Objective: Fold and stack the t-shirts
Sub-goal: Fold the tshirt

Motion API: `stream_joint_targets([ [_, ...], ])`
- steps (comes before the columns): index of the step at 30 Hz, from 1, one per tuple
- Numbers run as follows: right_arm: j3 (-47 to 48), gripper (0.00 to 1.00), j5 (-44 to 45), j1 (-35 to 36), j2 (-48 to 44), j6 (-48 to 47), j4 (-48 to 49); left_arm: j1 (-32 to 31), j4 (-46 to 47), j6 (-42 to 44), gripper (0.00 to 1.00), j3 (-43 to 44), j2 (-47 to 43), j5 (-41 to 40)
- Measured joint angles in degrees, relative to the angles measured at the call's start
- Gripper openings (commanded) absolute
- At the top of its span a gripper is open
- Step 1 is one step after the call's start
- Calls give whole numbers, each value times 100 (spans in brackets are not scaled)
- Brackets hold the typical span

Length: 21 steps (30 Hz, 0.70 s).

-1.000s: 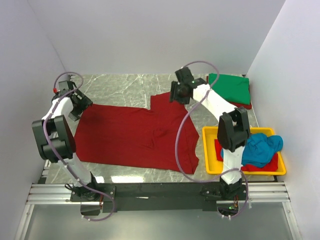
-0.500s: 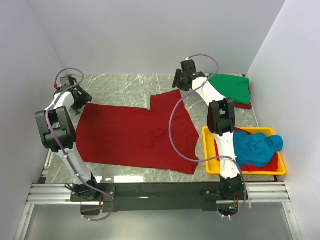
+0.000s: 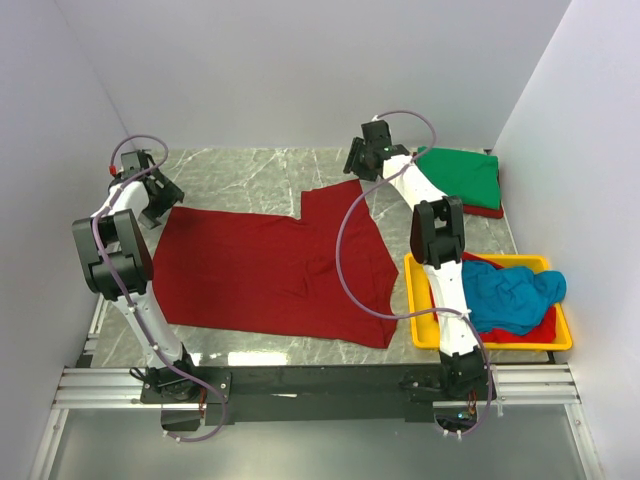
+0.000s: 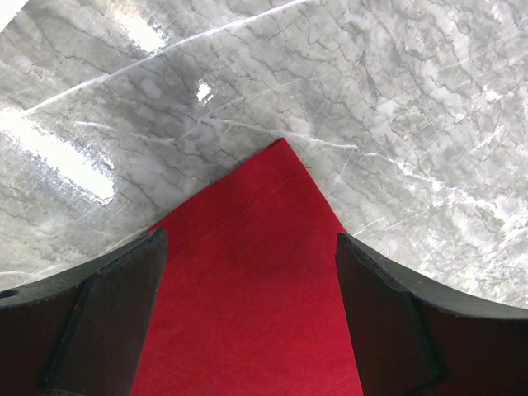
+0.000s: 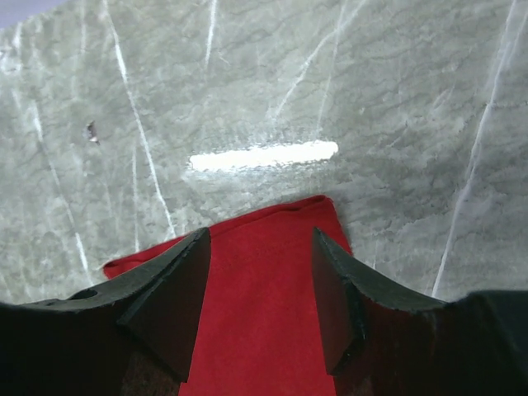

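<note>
Open marble (image 3: 260,170) rear; tray (image 3: 530,342), green shirt (image 3: 462,176) right

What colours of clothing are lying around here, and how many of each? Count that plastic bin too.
Red shirts: 3, namely the spread red shirt, the red shirt in the tray, and a red edge under the green one
Green shirt: 1
Teal blue shirt: 1
Yellow tray: 1
Total: 6

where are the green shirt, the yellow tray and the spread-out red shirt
green shirt (image 3: 462,177), top view, middle of the folded cloth
yellow tray (image 3: 520,345), top view, its near rim
red shirt (image 3: 260,270), top view, middle of its body
</note>
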Motion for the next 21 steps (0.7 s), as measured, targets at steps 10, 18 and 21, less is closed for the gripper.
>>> stream_joint_targets([
  [10, 33, 59, 76, -31, 146, 24, -142, 0, -2, 0, 88, 0, 2, 7],
  [18, 37, 58, 212, -59, 177, 48, -212, 0, -2, 9, 88, 0, 2, 11],
  [21, 114, 57, 249, -83, 249, 68, -221, 0, -2, 39, 88, 0, 2, 13],
])
